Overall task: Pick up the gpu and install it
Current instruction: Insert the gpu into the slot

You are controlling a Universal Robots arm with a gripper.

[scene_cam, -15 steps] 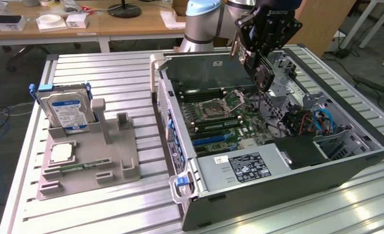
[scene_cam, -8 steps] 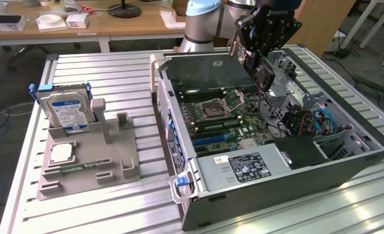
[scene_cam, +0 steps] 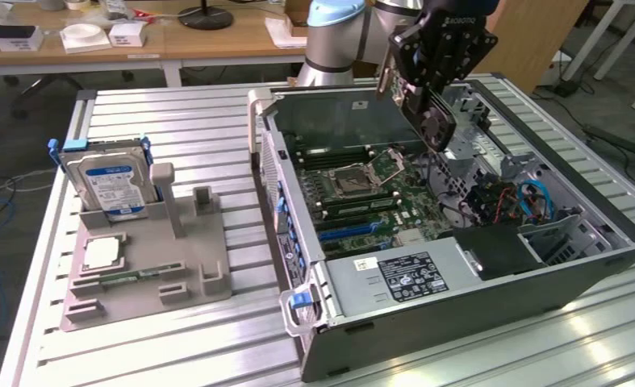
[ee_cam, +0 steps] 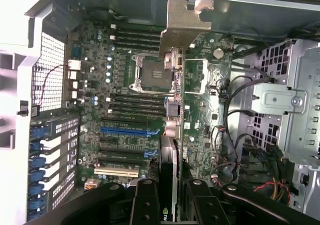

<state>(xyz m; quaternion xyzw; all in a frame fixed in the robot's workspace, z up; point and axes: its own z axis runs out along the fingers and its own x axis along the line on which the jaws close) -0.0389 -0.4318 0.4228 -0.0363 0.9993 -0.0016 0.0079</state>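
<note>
The gripper (scene_cam: 430, 95), clamped on the gpu (scene_cam: 436, 126), holds it tilted above the motherboard, its long axis crosswise to the blue slot (ee_cam: 125, 132).

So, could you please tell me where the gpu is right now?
The gpu is held in the gripper, in the air above the motherboard of the open computer case, toward the exterior view's upper right.

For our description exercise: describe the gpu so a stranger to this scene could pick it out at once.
Find the open computer case on the metal table. Above its far end is the black gripper; the gpu is the thin dark card clamped in it, tilted over the motherboard. Unlike the hard drive standing in the grey rack, it hangs in the air.
</note>
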